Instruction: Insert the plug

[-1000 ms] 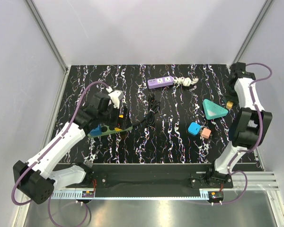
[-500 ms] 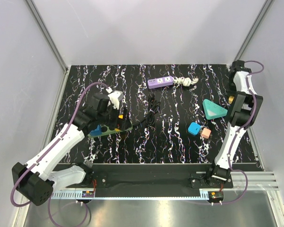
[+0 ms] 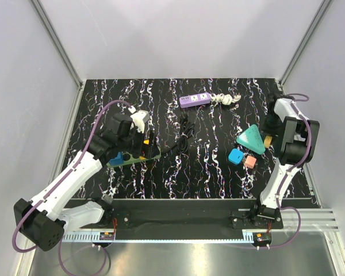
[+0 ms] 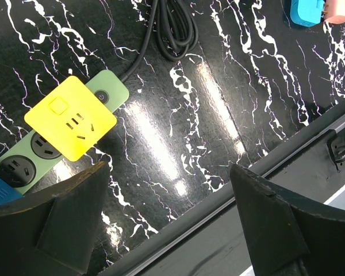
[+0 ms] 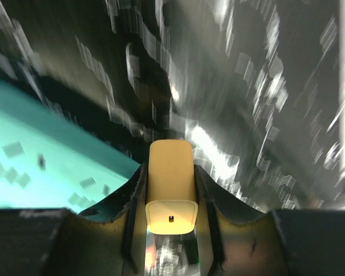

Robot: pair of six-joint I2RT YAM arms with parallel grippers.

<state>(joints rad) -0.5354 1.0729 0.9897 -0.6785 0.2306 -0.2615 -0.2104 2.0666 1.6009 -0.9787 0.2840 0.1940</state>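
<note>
- My right pincer (image 5: 170,198) is clamped on the plug (image 5: 171,167). The cream body sits lengthwise between the two fingers, gripped by its flat sides so it cannot twist when I push it home.
- The plug is therefore off the table, at the right side, just beside the teal wedge (image 3: 250,139). My right wrist view is blurred, so I cannot tell whether plug and wedge touch, and the prongs are hidden from me.
- My left pincer (image 4: 168,190) stands wide with nothing in it, hovering above the green strip (image 4: 106,95). I judge it waits there to pin the strip down, since a loose strip would slide under an insertion push.
- A yellow adapter (image 4: 70,118) already fills one place near the switch end of the green strip. Two bare sockets (image 4: 14,169) show below it, and something blue sits at the frame's edge beyond them.
- The strip's black cable (image 3: 185,123) lies coiled towards the table's middle, in the path between my two arms.
- A purple strip (image 3: 195,100) lies at the far edge, well apart from both arms. With my left pincer posted at the green one, I take that as the target, though this is a guess.
- A blue cube (image 3: 236,156) and a pink cube (image 3: 250,162) sit touching, near the wedge and between the plug and the green strip. I would carry the plug above them.
- The insertion is not yet begun: plug and green strip are well apart.
</note>
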